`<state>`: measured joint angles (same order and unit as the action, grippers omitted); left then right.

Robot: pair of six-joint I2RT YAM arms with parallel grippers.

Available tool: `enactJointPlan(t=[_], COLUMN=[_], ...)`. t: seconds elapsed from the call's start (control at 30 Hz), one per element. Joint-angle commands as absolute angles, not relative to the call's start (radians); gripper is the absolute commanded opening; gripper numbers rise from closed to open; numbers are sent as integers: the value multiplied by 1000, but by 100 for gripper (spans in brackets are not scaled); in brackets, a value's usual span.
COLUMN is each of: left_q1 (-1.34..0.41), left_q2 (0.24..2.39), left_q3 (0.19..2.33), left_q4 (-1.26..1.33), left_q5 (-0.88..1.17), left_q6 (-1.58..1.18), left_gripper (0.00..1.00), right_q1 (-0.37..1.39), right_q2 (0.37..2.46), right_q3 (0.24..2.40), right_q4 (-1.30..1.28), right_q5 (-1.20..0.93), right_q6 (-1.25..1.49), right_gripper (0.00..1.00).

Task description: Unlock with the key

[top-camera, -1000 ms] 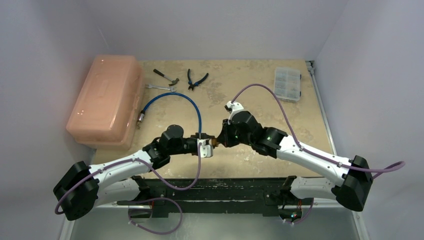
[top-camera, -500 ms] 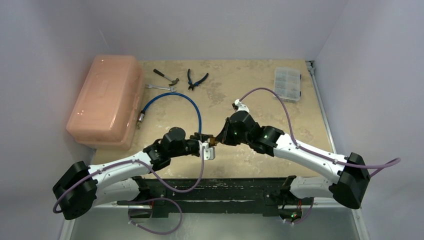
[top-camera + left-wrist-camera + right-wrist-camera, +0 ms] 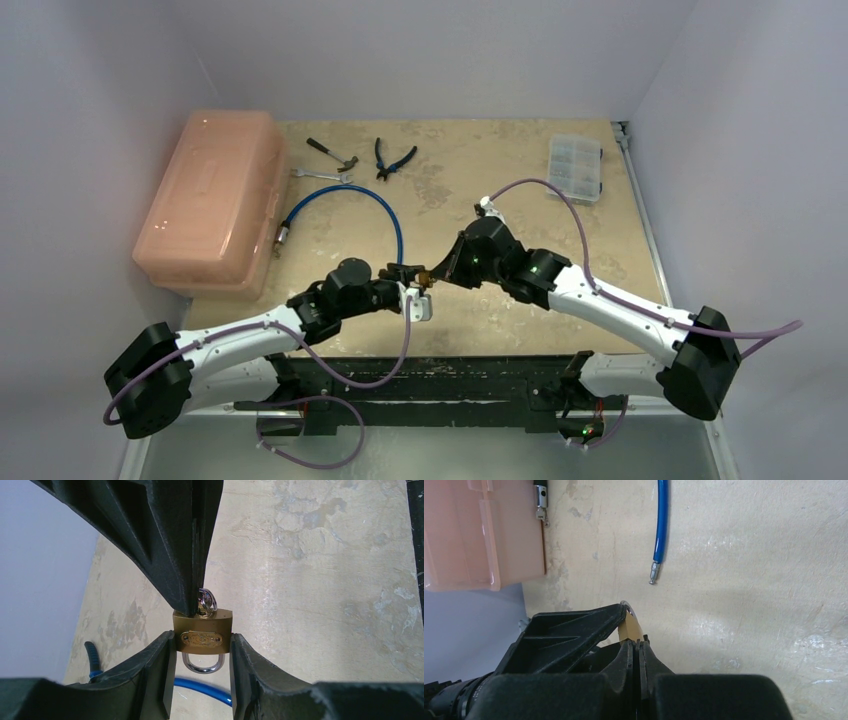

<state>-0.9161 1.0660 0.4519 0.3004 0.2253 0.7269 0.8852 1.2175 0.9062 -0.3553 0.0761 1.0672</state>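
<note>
We clamp the padlock in our left pincer to steady it while our right pincer, pinched on the key, meets its keyhole.

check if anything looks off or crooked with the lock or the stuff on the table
Nothing stands out. The padlock sits square in the left gripper, shackle closed, and the right gripper pinches the key at the lock's keyhole end. The hammer, wrench and pliers lie apart at the back; nothing spilled.
</note>
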Motion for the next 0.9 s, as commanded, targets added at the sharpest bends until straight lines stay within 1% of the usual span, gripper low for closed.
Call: enactJointPlan(t=[0.0,0.4,0.87], left_q1=[-952,-957,-962], left_q2=[1015,1020,1022], left_q3=[476,468,459], left_q4=[561,596,628], left_q5=[277,236,220], left_q6=[748,742,737], left_gripper=[0,0,0], right_q1=[873,822,814], right_q2=[1236,1254,1237], right_q3=[881,864,804], right_q4=[-296,-279,-303], right_q5=[28,-66,-87], right_q6=[1132,1184,1349], right_gripper=[0,0,0])
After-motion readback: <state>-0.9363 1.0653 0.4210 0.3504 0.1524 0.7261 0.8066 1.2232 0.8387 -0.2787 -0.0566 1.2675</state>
